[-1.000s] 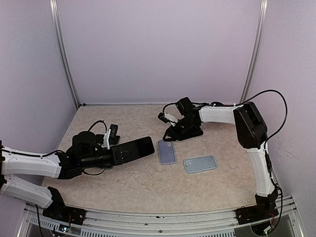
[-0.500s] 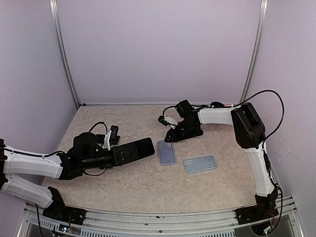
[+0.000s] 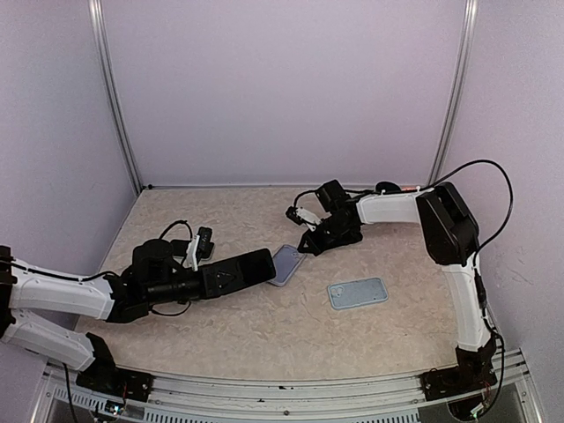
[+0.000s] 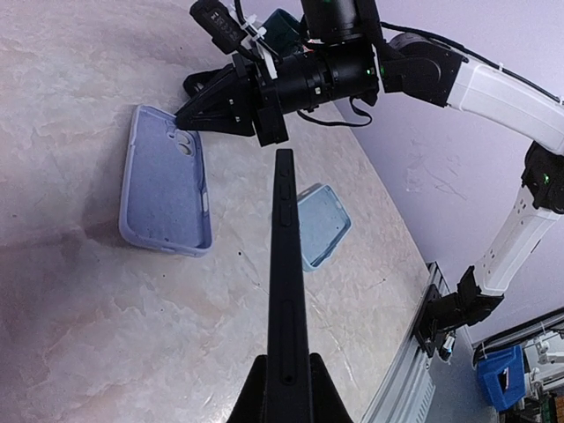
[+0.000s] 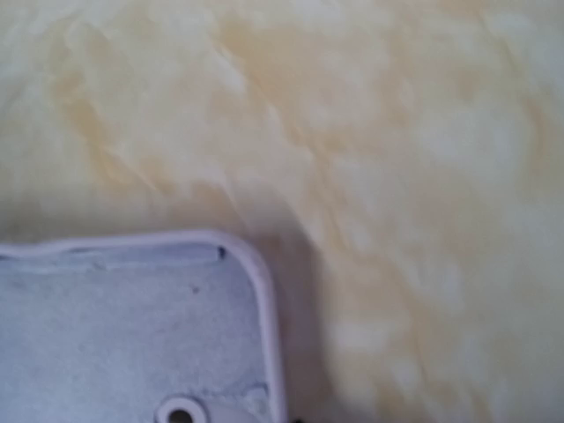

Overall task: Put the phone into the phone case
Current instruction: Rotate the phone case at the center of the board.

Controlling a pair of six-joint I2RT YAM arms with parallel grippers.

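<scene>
Top external view: the left hand [image 3: 210, 277] is clamped on the black phone [image 3: 245, 266], held on edge. Its long axis points at the lavender phone case [image 3: 287, 263], which lies open side up on the tabletop [image 3: 264, 330] just ahead. The right hand [image 3: 306, 248], fingers together, sits at the case's far corner. Whether it pinches the rim is unclear. The phone likely needs rolling flat.
</scene>
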